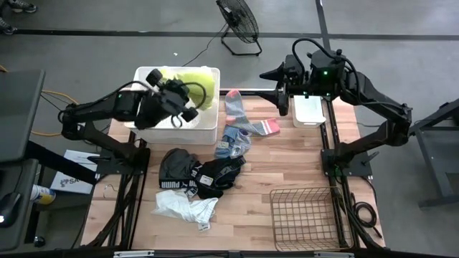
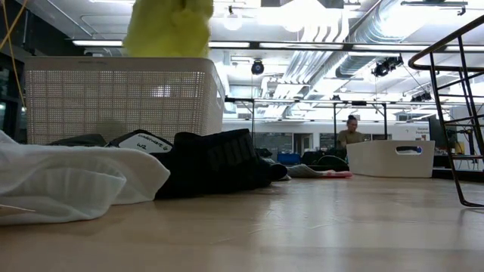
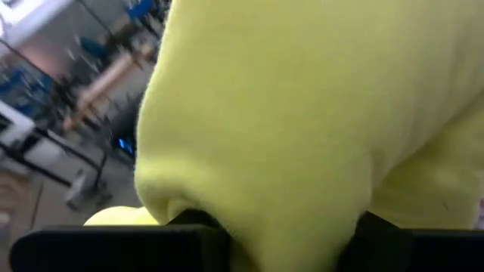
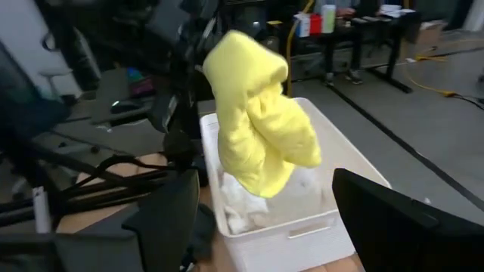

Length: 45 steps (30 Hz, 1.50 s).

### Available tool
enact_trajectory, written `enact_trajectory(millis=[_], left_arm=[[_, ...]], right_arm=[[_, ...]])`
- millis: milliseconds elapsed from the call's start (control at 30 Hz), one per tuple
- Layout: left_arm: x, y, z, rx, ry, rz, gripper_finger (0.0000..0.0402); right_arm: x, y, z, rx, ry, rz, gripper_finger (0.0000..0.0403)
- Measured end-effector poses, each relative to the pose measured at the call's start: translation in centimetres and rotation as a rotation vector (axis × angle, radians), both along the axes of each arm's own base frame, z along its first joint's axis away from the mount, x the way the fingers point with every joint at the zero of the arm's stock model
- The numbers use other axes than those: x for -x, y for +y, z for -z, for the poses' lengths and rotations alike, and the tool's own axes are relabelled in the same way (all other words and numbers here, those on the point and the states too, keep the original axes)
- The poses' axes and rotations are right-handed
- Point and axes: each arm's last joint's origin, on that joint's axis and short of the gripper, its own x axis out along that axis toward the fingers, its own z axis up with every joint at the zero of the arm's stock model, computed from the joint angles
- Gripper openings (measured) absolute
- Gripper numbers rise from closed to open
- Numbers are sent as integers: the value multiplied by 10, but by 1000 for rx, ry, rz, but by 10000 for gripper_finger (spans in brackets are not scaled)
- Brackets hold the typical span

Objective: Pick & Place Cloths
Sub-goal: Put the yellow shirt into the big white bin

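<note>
A neon yellow cloth (image 4: 257,128) hangs bunched from my left gripper (image 1: 185,100) above the big white tub (image 1: 208,129) at the table's far left. It also shows in the high view (image 1: 199,84) and at the top of the low view (image 2: 170,26). White fabric (image 4: 242,200) lies in the tub. Black cloths with white print (image 1: 197,175) and a white cloth (image 1: 185,208) lie on the table's middle, and grey-blue socks (image 1: 240,127) lie beyond them. My right gripper (image 1: 271,74) waits open at the far edge, touching nothing. My left gripper is shut on the neon yellow cloth, with a bunched fold (image 3: 287,227) pinched between its two fingers (image 3: 193,225). The cloth is lifted clear and hangs slack in thick folds below the gripper, its lower end (image 4: 268,181) just above the tub's inside. Several layers seem to be caught.
A small white tub (image 1: 310,111) stands at the far right, under the right arm. A brown wire basket (image 1: 305,215) sits at the near right. Bare wood lies between the socks and the basket. A fan (image 1: 239,21) stands on the floor beyond the table, and a person (image 2: 352,132) sits far off.
</note>
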Motion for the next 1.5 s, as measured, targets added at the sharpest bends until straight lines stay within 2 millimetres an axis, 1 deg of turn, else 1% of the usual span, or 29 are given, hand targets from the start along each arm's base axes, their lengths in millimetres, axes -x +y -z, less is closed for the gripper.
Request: enact_trajectory(millis=[200, 400, 567, 733, 1000, 1133, 1400, 1500], left_arm=[[10, 40, 11, 195, 70, -18, 77], [25, 81, 17, 367, 86, -21, 77], [35, 107, 22, 450, 91, -17, 77], [41, 131, 33, 568, 124, 20, 77], [35, 156, 57, 744, 198, 43, 77], [32, 167, 69, 798, 233, 40, 77], [21, 176, 88, 881, 304, 24, 76], [20, 178, 103, 908, 329, 18, 76]], right_arm=[[1, -2, 1, -25, 6, 79, 297], [2, -3, 4, -53, 33, 151, 297], [3, -4, 6, -85, 43, 186, 297], [3, -4, 6, -108, 36, 194, 297], [4, -4, 10, -144, 66, 208, 297], [5, -4, 11, -154, 81, 212, 297], [6, -3, 15, -176, 119, 219, 297], [6, -3, 16, -179, 121, 220, 297]])
